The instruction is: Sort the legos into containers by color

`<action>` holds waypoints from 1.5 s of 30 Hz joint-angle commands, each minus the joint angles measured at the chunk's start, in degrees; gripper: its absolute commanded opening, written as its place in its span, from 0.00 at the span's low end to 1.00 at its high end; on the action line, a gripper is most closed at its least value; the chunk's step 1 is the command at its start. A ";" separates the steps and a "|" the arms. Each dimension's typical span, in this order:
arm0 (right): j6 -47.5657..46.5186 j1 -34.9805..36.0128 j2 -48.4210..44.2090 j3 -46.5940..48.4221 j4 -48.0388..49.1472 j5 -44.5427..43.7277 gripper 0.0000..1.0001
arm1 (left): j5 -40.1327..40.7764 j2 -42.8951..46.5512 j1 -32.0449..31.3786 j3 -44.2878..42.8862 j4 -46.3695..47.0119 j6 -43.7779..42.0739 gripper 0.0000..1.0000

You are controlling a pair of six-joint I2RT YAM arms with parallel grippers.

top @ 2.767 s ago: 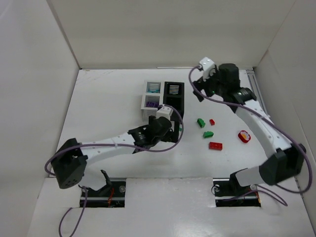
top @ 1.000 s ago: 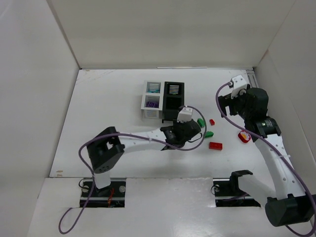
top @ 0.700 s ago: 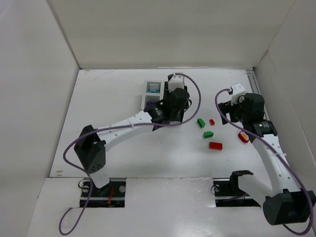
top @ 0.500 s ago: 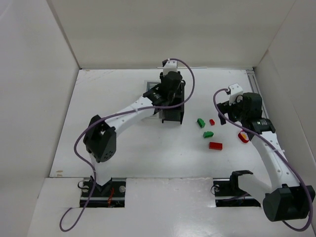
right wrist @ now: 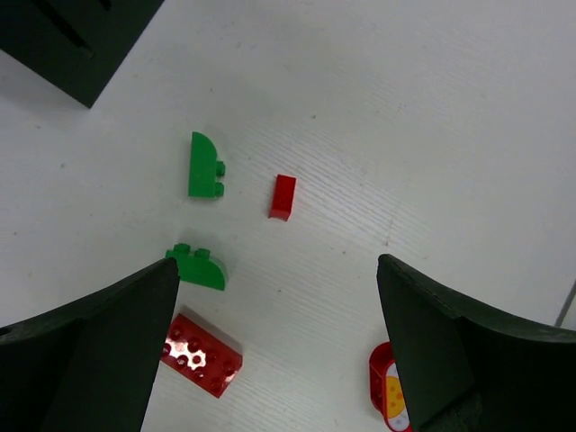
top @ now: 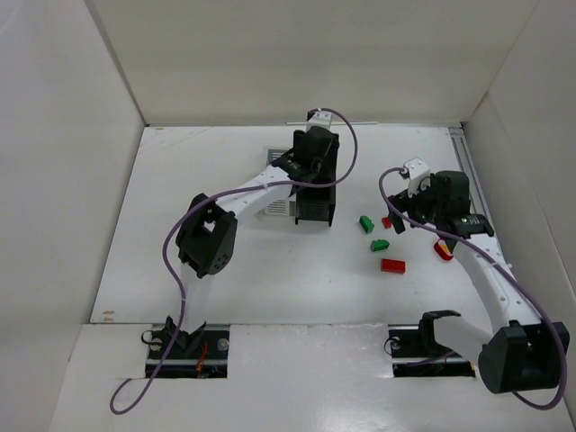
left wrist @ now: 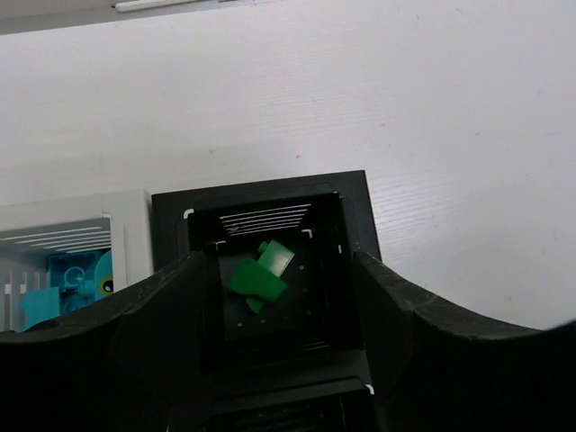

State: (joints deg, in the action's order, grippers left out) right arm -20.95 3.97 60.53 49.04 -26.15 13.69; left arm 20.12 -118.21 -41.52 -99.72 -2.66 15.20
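My left gripper [top: 315, 160] hangs open and empty over the far compartment of the black container [left wrist: 261, 193], where green legos [left wrist: 261, 274] lie. The white container [left wrist: 76, 225] beside it holds teal legos [left wrist: 54, 283]. In the top view my arm hides much of both boxes [top: 315, 209]. My right gripper [right wrist: 277, 288] is open and empty above the loose legos: two green ones [right wrist: 204, 166] [right wrist: 198, 267], a small red one [right wrist: 283, 196] and a larger red brick [right wrist: 202, 354]. In the top view they lie left of the right gripper [top: 403, 214].
A rounded red piece with a yellow face [right wrist: 387, 396] lies right of the loose legos, also seen from above [top: 444, 249]. White walls close in the table on the left, back and right. The black container's corner [right wrist: 72, 36] shows at the right wrist view's upper left.
My left arm swung from the table's middle back to above the black container's far compartment. My right gripper moved right and nearer, over the loose legos.
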 commanded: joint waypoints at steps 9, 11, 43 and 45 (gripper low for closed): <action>-2.96 14.91 18.18 4.91 3.29 -1.91 0.96 | -0.87 15.37 -1.45 6.99 2.57 -1.23 0.92; -1.73 15.46 21.10 6.07 4.09 -4.01 0.93 | 0.43 20.44 -2.86 10.85 1.00 -1.75 1.00; 0.12 21.16 34.64 34.62 6.65 -5.16 0.16 | 0.53 74.10 -9.02 66.24 -7.36 29.53 1.00; -1.37 21.78 39.56 40.33 5.24 -5.17 0.16 | -0.16 74.09 -9.02 66.76 -5.62 29.53 1.00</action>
State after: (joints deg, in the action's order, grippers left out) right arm -20.34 24.75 94.39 84.42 -19.18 8.80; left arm 20.84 -44.23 -50.52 -33.34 -10.57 43.83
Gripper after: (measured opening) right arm 0.349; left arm 0.997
